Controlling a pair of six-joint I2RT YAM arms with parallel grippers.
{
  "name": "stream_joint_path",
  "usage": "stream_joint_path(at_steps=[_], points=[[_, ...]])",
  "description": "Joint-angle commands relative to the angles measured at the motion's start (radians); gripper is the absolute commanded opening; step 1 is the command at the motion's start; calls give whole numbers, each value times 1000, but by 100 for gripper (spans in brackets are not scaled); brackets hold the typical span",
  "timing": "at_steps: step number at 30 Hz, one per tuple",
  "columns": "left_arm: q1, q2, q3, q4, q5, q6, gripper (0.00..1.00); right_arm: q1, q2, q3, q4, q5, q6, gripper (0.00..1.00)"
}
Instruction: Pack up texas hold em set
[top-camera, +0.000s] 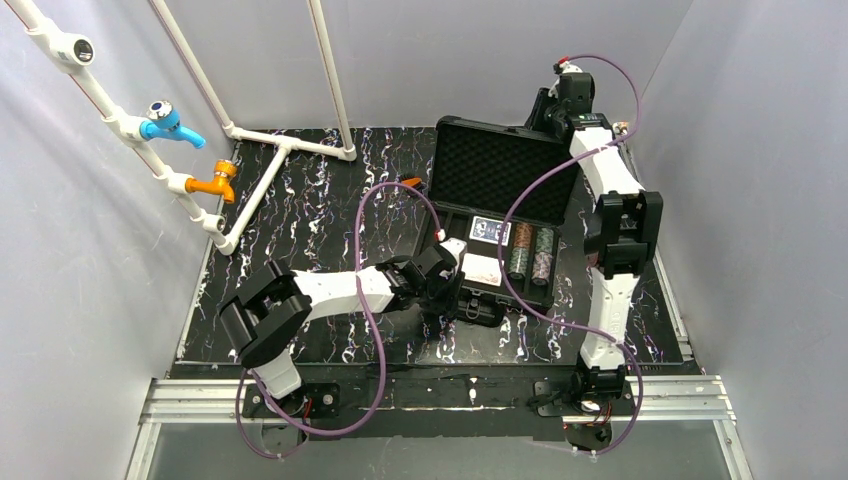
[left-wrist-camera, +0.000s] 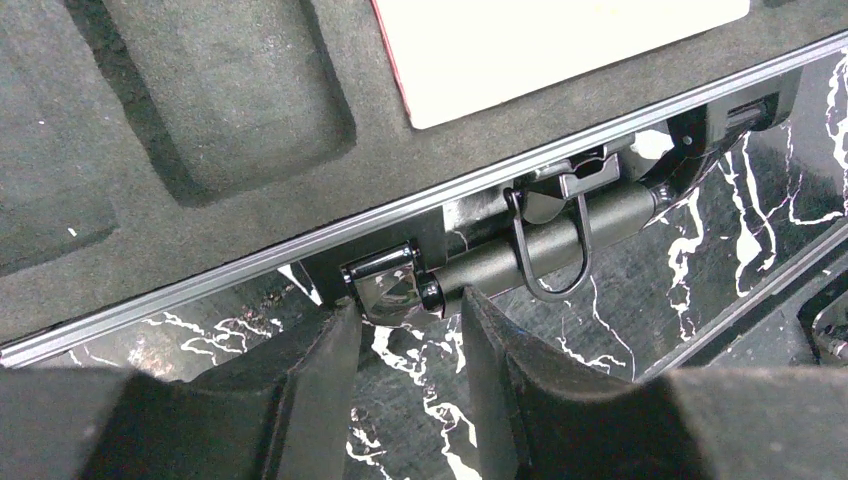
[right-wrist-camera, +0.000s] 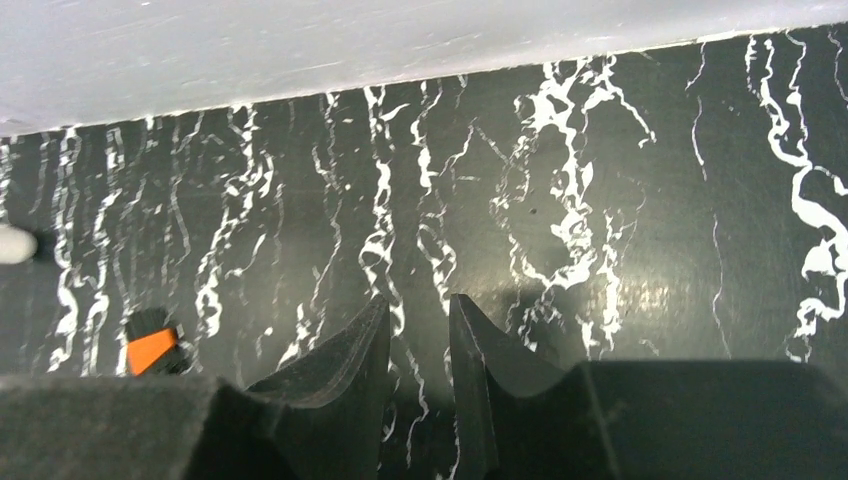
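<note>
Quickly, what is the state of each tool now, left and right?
Left tool: partly open, holding nothing, near the case handle.
Right tool: partly open, holding nothing, above the table.

The left arm (top-camera: 340, 290) covers the near-left tray corner of the briefcase (top-camera: 495, 165). The red-edged card deck (left-wrist-camera: 560, 50) runs past the top edge. Markings on the chip rolls (top-camera: 531, 252) are too small to read.

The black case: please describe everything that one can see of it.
The black case looks like hard plastic and lies open on the table. Its lid, lined with dimpled foam, stands up at the back. Its grey foam tray holds two card decks and two chip rolls; other slots are empty. The handle sits on its near side, the left gripper just before it.
</note>
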Motion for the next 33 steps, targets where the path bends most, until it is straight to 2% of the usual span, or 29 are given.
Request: stream_joint_path(at_steps=[1,11,17,21,27,30,33], points=[[12,81,-7,20,-110,20,38,8,-155,-65,-58,-80,29,36],[26,111,36,20,-103,48,38,9,-457,-449,-20,-105,66,37],[25,59,1,20,-97,55,39,15,-600,-611,4,-72,116,37],[20,-29,-66,10,-72,53,39,42,-655,-665,13,-64,132,37],[-27,-248,-146,-143,29,54,43,91,-708,-701,8,-47,136,38],[-55,-340,-193,-200,0,10,43,126,-729,-713,2,-36,137,40],[-59,-406,-245,-213,-63,-61,43,166,-754,-748,-7,8,131,48]])
